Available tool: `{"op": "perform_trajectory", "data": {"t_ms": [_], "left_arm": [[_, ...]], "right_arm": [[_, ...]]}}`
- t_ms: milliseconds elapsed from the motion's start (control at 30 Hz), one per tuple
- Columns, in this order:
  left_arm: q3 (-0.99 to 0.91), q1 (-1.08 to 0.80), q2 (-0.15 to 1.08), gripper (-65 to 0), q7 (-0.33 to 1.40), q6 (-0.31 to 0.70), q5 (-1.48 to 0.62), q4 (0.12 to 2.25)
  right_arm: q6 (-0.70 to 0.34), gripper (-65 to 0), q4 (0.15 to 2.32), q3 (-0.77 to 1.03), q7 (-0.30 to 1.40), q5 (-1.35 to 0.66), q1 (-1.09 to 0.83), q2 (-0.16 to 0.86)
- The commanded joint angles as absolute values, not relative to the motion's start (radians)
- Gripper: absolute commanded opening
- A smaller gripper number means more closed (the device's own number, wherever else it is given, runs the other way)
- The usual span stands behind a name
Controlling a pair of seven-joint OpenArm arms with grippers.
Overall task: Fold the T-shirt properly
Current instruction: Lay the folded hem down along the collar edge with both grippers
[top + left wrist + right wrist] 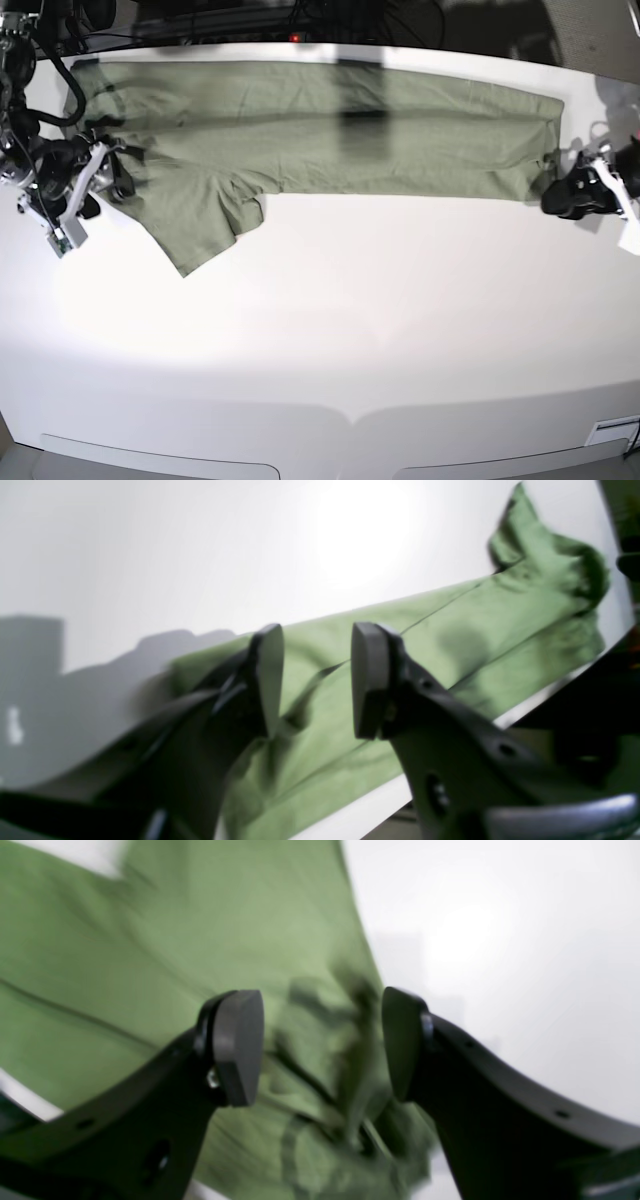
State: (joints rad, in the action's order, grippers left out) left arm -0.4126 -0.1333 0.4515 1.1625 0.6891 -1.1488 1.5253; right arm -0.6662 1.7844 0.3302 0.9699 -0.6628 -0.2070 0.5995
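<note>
1. Mid-fold, by the look of it: T-shirt [330, 135] laid out as a long band across the far side of the white table [330, 330], one lengthwise fold seemingly made.
2. Left claw [317, 680] with fingers apart, nothing between them, just off the shirt's end.
3. Right claw [322, 1045] likewise parted and holding nothing, above bunched cloth at the other end.
4. Likely next: taking fresh hold at both ends for another fold; calls for pinching every layer together and moving both ends evenly.
5. Sage-green cotton, lightly creased, a seam running lengthwise; one sleeve [200, 225] sticking out toward the near side, unfolded.
</note>
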Motion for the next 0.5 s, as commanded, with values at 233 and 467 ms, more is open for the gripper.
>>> {"op": "perform_trajectory", "data": {"t_ms": [233,467], "left_arm": [[-0.417,-0.166,0.289,-42.5,1.185,0.698,-1.076,1.542],[-0.417,-0.2,0.237,-42.7,1.188,0.698,-1.015,1.542]], "right_arm": [[-0.698,-27.8,1.8,0.339,1.005,-0.607,-0.186,0.454],[-0.698,-27.8,1.765,0.339,1.039,-0.487,-0.194,0.368]]}}
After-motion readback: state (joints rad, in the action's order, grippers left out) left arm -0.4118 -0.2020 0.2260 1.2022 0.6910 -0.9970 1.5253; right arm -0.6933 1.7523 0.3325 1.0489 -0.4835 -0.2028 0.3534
